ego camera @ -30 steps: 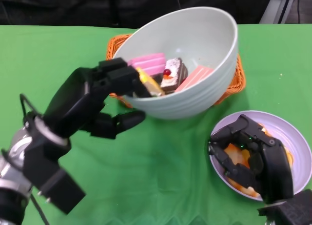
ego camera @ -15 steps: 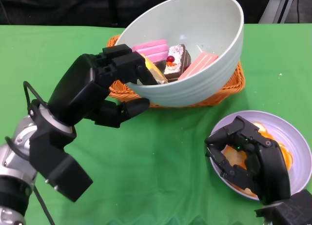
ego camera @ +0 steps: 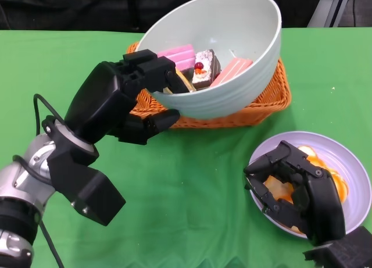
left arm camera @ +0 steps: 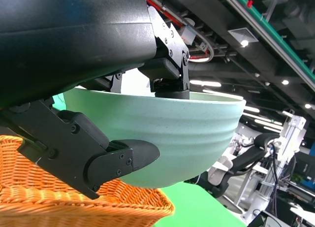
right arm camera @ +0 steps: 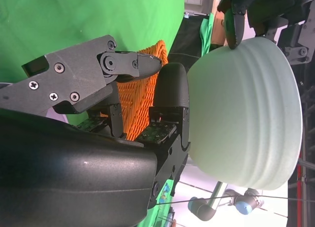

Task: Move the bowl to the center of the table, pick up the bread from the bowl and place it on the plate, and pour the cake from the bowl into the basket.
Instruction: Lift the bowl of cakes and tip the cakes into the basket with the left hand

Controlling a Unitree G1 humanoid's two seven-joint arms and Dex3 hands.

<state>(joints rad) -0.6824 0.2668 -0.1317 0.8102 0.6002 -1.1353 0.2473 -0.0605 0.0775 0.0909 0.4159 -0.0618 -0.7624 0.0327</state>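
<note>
while tilted above the orange basket [ego camera: 273, 96], pale green bowl [ego camera: 244, 35] of cakes [ego camera: 203, 67] gripped at its rim by left hand [ego camera: 136, 90], right hand [ego camera: 296, 189] curled over bread [ego camera: 279, 186] on plate [ego camera: 349, 163], grip unclear

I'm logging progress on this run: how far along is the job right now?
Done, it seems: bread lies on the plate, with the right hand over it. In hand: the left hand grips the bowl by its rim, raised and tilted above the basket. Left: the cake pieces are all inside the bowl, not yet poured.
</note>
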